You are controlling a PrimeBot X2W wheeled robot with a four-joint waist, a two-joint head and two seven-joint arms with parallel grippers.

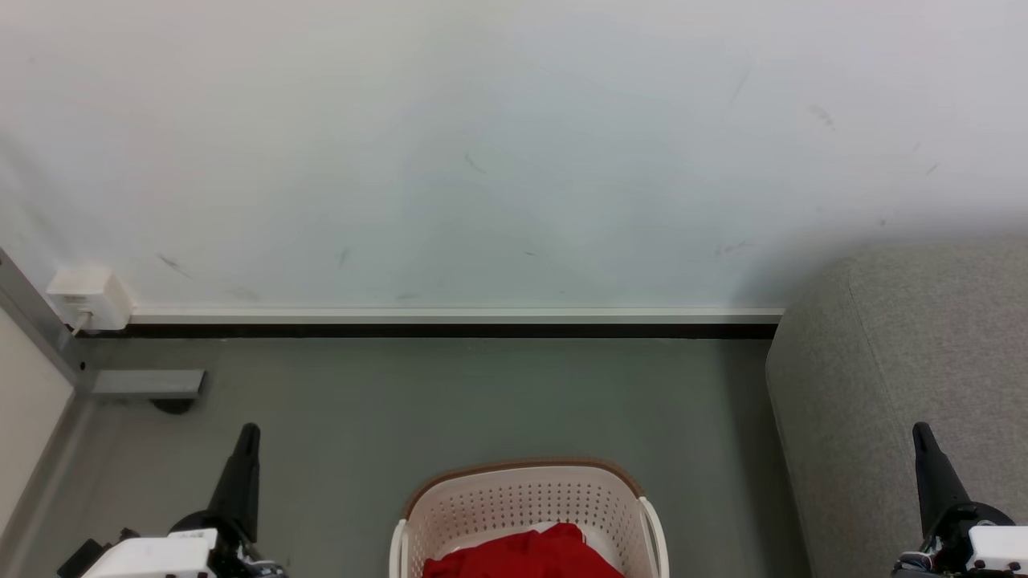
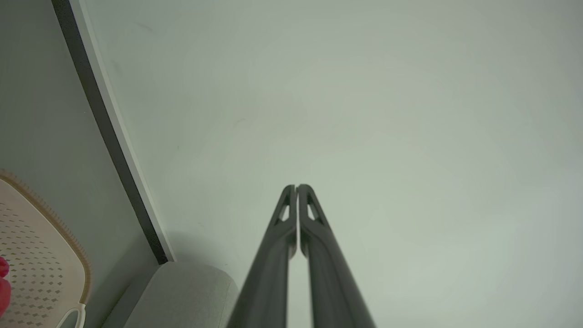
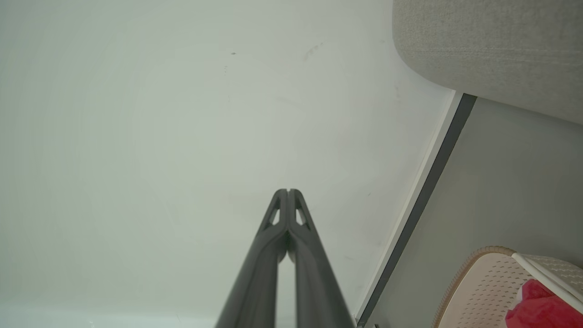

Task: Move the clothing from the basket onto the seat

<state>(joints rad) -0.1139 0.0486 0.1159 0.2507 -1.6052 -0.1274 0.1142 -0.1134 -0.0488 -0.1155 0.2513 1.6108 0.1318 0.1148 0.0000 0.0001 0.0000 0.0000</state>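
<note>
While both my pincers sit low in the frame, my left gripper (image 1: 250, 433) at bottom left & my right gripper (image 1: 921, 433) at bottom right, each has its 2 fingers pressed together w/ nothing in them. Red clothing (image 1: 526, 554) lies in the basket (image 1: 522, 502) at bottom mid, on the grey floor (image 1: 482, 393). The seat (image 1: 907, 345) is at the right edge, near the basket but not touching it. White wall (image 1: 482, 160) is up top.

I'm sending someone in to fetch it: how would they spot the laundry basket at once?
Start at the white wall with its dark skirting; on the grey floor before it, left of the grey sofa, stands the basket. It alone is cream, perforated plastic with a brown rim, holding red clothing.
</note>
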